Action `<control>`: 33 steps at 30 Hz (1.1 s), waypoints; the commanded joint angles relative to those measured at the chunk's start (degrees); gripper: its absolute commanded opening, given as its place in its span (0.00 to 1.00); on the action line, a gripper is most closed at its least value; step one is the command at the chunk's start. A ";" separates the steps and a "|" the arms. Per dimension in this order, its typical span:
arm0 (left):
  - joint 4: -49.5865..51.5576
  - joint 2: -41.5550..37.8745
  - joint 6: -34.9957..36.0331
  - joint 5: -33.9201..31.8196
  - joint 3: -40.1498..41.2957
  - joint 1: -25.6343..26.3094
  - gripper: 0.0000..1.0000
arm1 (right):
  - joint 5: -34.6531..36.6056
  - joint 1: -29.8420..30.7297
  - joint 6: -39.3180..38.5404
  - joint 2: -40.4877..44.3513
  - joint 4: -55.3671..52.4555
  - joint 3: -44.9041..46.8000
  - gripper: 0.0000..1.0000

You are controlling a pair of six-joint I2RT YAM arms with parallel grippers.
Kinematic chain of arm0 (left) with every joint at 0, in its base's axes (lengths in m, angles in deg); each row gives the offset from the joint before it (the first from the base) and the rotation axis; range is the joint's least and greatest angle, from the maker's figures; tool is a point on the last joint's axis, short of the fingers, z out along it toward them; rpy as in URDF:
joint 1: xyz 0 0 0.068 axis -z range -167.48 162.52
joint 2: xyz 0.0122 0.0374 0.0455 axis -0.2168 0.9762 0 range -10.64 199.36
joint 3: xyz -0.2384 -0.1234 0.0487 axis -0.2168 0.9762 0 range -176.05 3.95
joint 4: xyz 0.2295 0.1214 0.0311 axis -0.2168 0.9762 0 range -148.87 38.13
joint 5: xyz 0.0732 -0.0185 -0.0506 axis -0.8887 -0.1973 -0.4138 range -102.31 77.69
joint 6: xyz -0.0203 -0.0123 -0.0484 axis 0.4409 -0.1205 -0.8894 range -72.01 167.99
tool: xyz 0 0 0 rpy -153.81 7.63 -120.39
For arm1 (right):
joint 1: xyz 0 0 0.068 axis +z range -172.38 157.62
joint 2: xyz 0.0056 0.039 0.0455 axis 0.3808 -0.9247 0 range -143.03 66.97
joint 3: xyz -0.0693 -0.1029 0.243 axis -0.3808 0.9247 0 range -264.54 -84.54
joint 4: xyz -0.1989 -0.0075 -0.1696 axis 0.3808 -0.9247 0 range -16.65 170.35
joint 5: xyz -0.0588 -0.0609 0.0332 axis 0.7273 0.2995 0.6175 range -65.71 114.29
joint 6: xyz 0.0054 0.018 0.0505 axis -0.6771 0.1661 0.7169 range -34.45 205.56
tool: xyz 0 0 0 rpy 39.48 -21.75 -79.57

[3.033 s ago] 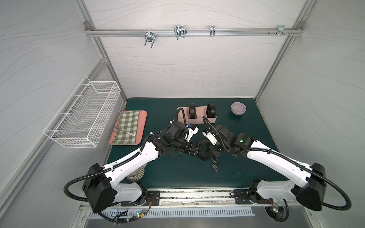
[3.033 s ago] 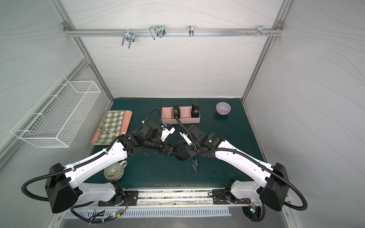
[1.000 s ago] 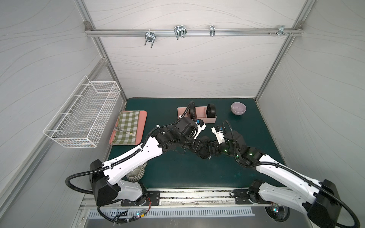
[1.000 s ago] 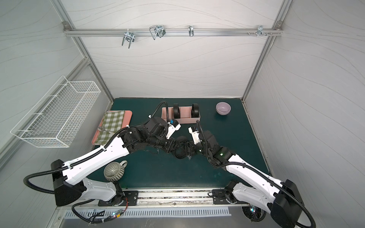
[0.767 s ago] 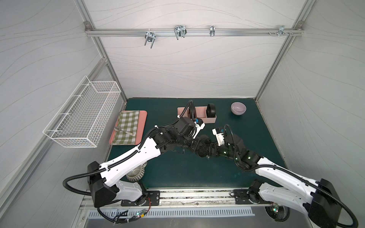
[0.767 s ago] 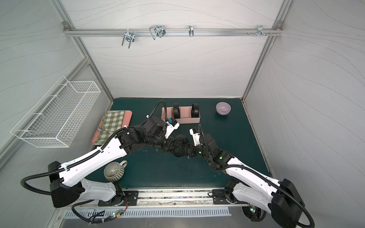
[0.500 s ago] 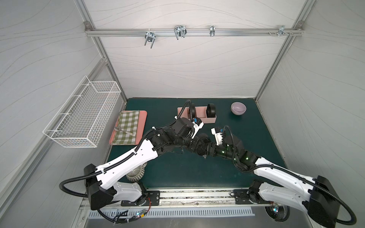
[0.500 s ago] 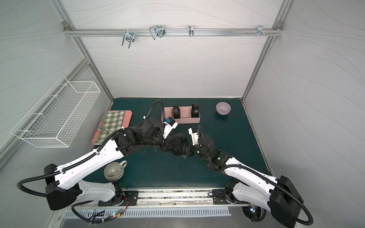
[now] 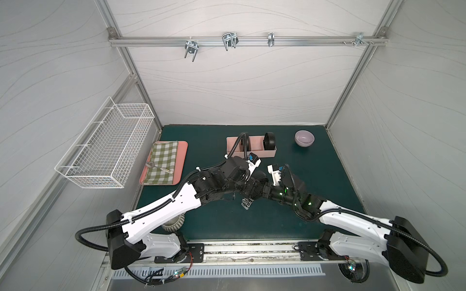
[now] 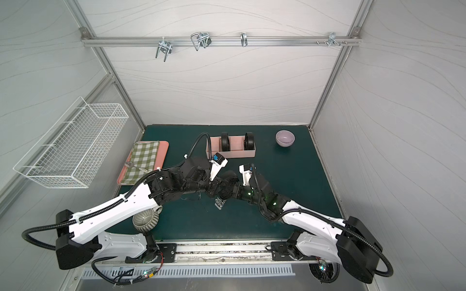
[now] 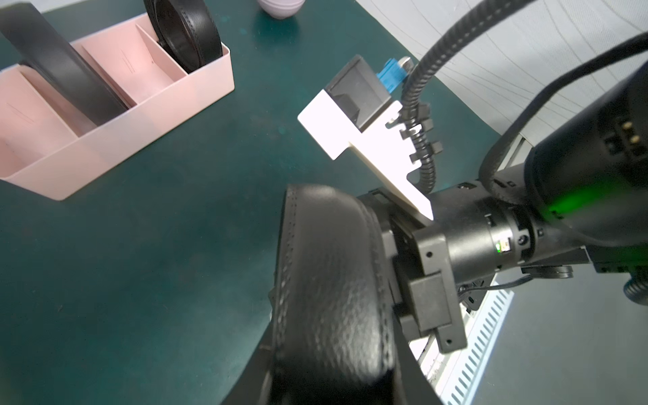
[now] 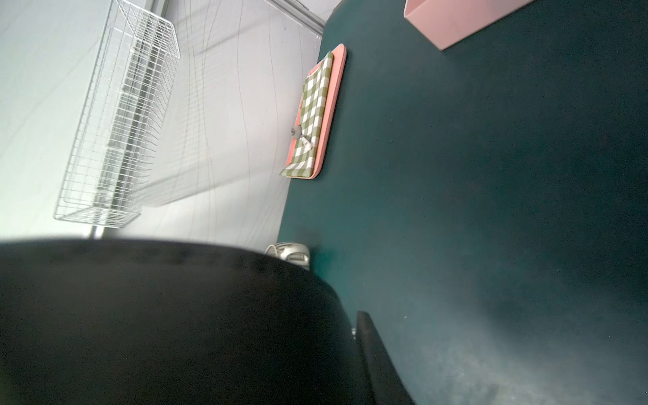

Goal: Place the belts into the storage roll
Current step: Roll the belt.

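Note:
The pale pink storage roll (image 9: 262, 153) (image 10: 234, 153) (image 11: 115, 140) stands at the back of the green mat. Two coiled black belts (image 9: 269, 142) (image 10: 225, 141) (image 11: 186, 31) stand upright in its compartments. A third coiled belt (image 9: 259, 176) (image 10: 229, 176) (image 11: 329, 298) (image 12: 175, 315) is held above mid-table. Its buckle (image 9: 246, 202) (image 10: 219, 202) dangles below. My left gripper (image 9: 252, 186) (image 11: 333, 371) is shut on the coil across its width. My right gripper (image 9: 264, 189) (image 10: 233, 190) meets it from the opposite side, one finger (image 12: 375, 357) tight against the coil's edge.
A white wire basket (image 9: 106, 148) hangs on the left wall. A flat pink tray (image 9: 182, 161) with checked cloth and a spoon lies at the left. A lilac bowl (image 9: 304, 138) sits at the back right. A grey ribbed bowl (image 10: 146, 220) stands under my left arm.
My right gripper has come in against the coil and closed on it. My left gripper has kept its grip throughout, and both hold the coil off the mat.

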 commanded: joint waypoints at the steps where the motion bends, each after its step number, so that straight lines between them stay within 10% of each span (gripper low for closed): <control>1: -4.51 -1.37 2.29 -2.38 -1.43 1.16 0.00 | -0.56 0.42 3.03 0.14 3.37 -0.65 0.13; 6: -3.38 -1.09 2.49 -3.09 -2.15 2.42 0.05 | 1.26 0.39 0.71 1.38 0.20 -0.33 0.07; 15: 1.13 -4.71 1.21 -5.54 -2.83 2.53 0.99 | 12.87 0.33 -20.51 7.81 -27.48 -9.27 0.00; 23: 7.82 -5.88 2.49 6.16 -1.61 -3.80 0.99 | 32.74 3.73 -43.27 8.89 -45.51 -16.83 0.00; 33: 4.67 -1.33 1.99 15.59 -2.30 -4.54 0.99 | 50.16 12.65 -51.60 3.30 -49.28 -20.95 0.00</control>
